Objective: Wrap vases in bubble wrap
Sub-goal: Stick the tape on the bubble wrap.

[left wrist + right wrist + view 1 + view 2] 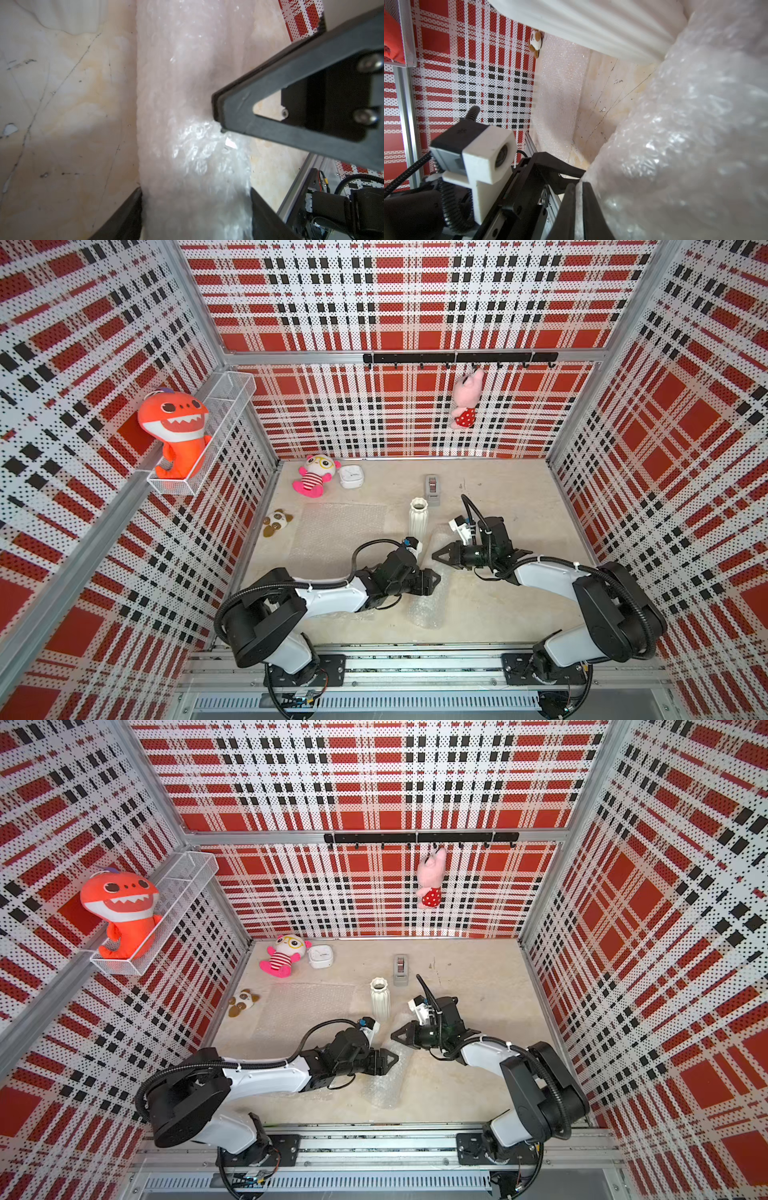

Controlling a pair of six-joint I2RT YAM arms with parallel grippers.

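**A:** Grip status?

**B:** Right gripper (436, 555): fingers (566, 212) almost closed, with a thin flap of wrap between them. Left gripper (433, 578): fingers (128, 216) spread wide and clamped across the roll (187, 104), one on each side.

**A:** Where's the roll?

**B:** Lying mid-bench (498, 605), running from near the front edge back toward the vase (418, 517). The vase is upright and bare, just beside the roll's far end. Can't tell if they touch. Can't see inside the roll; I'd guess the other vase.

**A:** Step?

**B:** My read is it's closing the loose flap on the first wrap, so the task is half done at best. To do it well:
- Left pins the roll so it can't turn.
- Right pulls the flap taut and over, staying low.
- Mind the right wrist. The upright vase is close, and a knock would tip it.
- The wrap looks springy, so the flap will likely pop open if it's released untaped.

**A:** Tape?

**B:** Tape dispenser (432, 488) is just behind the vase, toward the back edge.

**A:** Rest?

**B:** On the bench:
- Flat sheet (338, 531) spread on the left half, nothing on it.
- White box (351, 477) and striped doll (314, 477) near the back-left corner.
- Small panda (277, 522) at the left edge.

The bench top is beige, scuffed, with hairline cracks. The walls are red plaid perforated panels. There's an orange shark (176, 431) in a wire basket on the left wall and a pink pig (467, 400) on the back wall's hook rail.
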